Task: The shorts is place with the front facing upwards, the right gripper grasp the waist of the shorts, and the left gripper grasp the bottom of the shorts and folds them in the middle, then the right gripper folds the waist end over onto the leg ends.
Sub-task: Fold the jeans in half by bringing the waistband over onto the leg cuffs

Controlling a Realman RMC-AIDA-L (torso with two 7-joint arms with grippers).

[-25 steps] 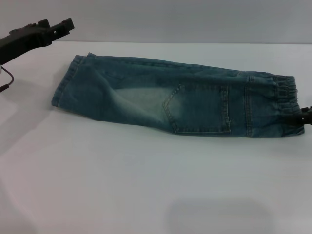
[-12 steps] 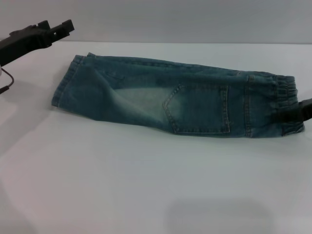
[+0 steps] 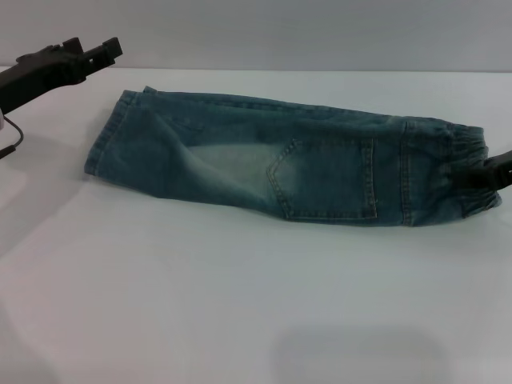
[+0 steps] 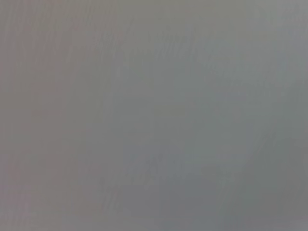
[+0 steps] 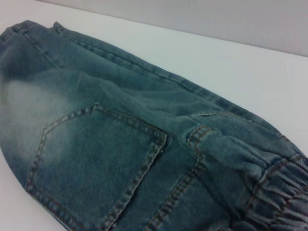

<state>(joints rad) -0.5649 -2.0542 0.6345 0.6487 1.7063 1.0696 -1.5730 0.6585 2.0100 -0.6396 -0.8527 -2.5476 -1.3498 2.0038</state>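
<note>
The blue-green denim shorts (image 3: 280,164) lie folded lengthwise on the white table (image 3: 240,296), a stitched pocket and a pale faded patch facing up. The leg ends (image 3: 100,144) point left and the ruffled waist (image 3: 472,144) points right. My right gripper (image 3: 458,174) reaches in from the right edge and sits on the waist, closing on the bunched band. The right wrist view looks closely along the shorts (image 5: 120,144), with the waist (image 5: 274,192) nearest. My left gripper (image 3: 84,50) hangs open and holds nothing, above and to the left of the leg ends.
White tabletop surrounds the shorts, with a broad bare stretch in front of them. A grey wall (image 3: 320,32) runs behind the table's far edge. The left wrist view shows only a plain grey surface.
My right gripper has moved only a little at the waist. The left gripper has barely moved.
</note>
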